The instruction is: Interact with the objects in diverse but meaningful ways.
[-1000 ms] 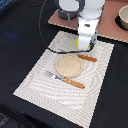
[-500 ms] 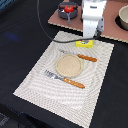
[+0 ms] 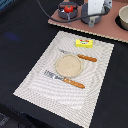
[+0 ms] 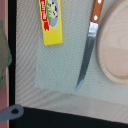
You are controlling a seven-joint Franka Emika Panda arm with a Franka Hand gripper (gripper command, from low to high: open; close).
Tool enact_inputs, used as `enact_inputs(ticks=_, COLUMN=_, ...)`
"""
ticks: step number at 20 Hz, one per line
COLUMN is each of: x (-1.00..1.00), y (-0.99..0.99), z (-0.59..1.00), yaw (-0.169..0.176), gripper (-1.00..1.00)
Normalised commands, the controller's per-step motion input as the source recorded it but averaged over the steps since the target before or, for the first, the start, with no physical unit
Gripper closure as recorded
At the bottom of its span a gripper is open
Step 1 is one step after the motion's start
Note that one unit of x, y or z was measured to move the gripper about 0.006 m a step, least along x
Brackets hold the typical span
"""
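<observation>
The flat yellow rectangular packet (image 3: 84, 43) lay on the woven placemat (image 3: 40, 82); the hand's state could not be told.

Glossy yellow packet (image 4: 51, 21), shiny metal knife blade (image 4: 86, 57), matt woven placemat (image 4: 55, 70).

Round tan plate (image 3: 68, 65) on a striped placemat (image 3: 40, 80), between knife (image 3: 80, 56) and fork (image 3: 64, 80).

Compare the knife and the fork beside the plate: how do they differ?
The knife lies on the plate's far side in the exterior view, near the yellow packet; the fork lies on the near side. The knife ends in a plain narrow blade, the fork in prongs. Both have wooden handles and lie roughly parallel on the mat.
</observation>
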Motion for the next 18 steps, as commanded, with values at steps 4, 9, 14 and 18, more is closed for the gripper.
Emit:
enact_inputs(ticks=4, x=0.00, y=-0.42, z=0.15, yaw=-0.028, gripper=-1.00)
enact_inputs(ticks=9, x=-0.07, y=-0.58, z=-0.10, yaw=-0.062, gripper=-1.00)
enact_inputs(ticks=14, x=-0.17, y=-0.76, z=-0.23, yaw=-0.065, gripper=-1.00)
enact_inputs(ticks=18, x=-0.24, y=-0.54, z=-0.27, yaw=-0.018, gripper=-1.00)
